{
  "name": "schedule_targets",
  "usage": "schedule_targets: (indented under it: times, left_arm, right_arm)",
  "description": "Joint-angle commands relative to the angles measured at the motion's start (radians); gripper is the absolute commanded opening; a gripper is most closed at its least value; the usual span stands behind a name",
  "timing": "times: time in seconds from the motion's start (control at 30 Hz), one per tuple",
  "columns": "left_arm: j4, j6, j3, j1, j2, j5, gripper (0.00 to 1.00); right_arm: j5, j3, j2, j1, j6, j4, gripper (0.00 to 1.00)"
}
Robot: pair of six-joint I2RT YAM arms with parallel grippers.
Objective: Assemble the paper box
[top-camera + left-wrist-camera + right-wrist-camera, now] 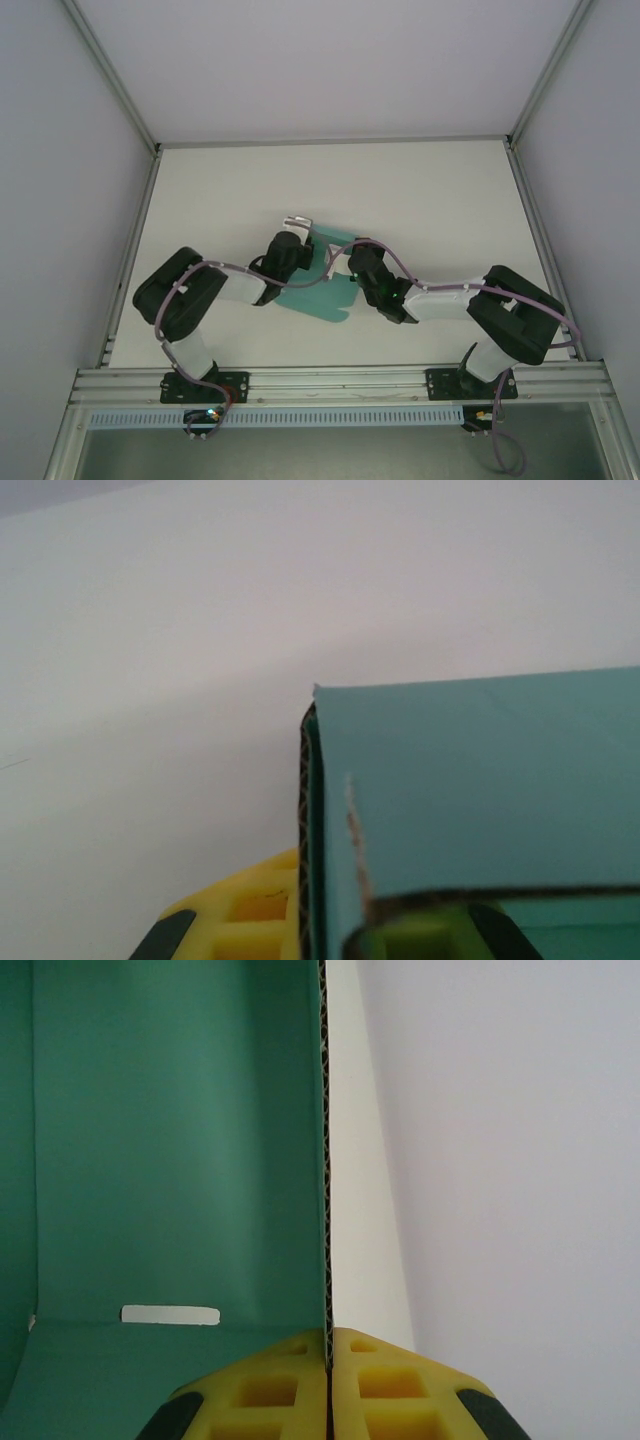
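The box sat a little toward six o'clock from the middle of the desk, between the two arms. It was no box yet, just teal card partly folded. One panel with rounded tabs lay flat, pointing to six o'clock, and the part toward twelve o'clock was raised.

From the right wrist I could see a wall standing upright off a flat base, with a small slot cut near the crease where they met. The right jaws were shut on that wall, its thin corrugated edge pinched between the yellow pads with no gap showing. They held the card at about its two o'clock side.

The left jaws, at about its ten o'clock side, were closed too, on a doubled-over fold. One pad showed outside the fold, and the other sat tucked under the card.

It looked to me like the wall-raising step: both sides were gripped and a side flap was being folded over, with no tab locked in yet.

I judged the next move would need the right side to keep its wall square. The left would have to press the fold down along the crease and guide a tab toward its slot. It would have to go gently, since thin card buckles or slips if the two pulls disagree.
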Motion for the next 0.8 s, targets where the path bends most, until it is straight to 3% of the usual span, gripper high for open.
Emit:
schedule_targets:
  times: [0.0,0.13,0.27,0.43,0.53,0.67,0.77]
  left_arm:
    - [-0.014,-0.046,0.007,-0.030,0.072,-0.302,0.00]
    - [0.015,-0.071,0.035,-0.060,0.119,-0.347,0.00]
    - [0.010,-0.131,0.014,-0.020,0.100,-0.173,0.00]
    - [0.008,-0.144,-0.057,0.022,-0.016,0.023,0.36]
    - [-0.036,-0.162,-0.086,0.044,-0.095,0.066,0.40]
    - [-0.044,-0.136,-0.134,0.049,-0.182,0.108,0.59]
    - [-0.112,-0.121,-0.130,0.048,-0.226,0.146,0.64]
  right_arm:
    - [0.044,0.011,-0.002,0.005,0.051,-0.068,0.00]
    - [0.044,0.019,-0.005,0.010,0.073,-0.092,0.00]
    - [0.043,0.016,-0.013,0.009,0.078,-0.112,0.00]
    - [0.042,0.025,-0.011,0.003,0.087,-0.128,0.00]
    - [0.044,0.032,0.000,0.001,0.087,-0.132,0.00]
    - [0.043,0.040,0.006,0.001,0.082,-0.132,0.00]
    - [0.036,0.045,0.004,0.000,0.081,-0.134,0.00]
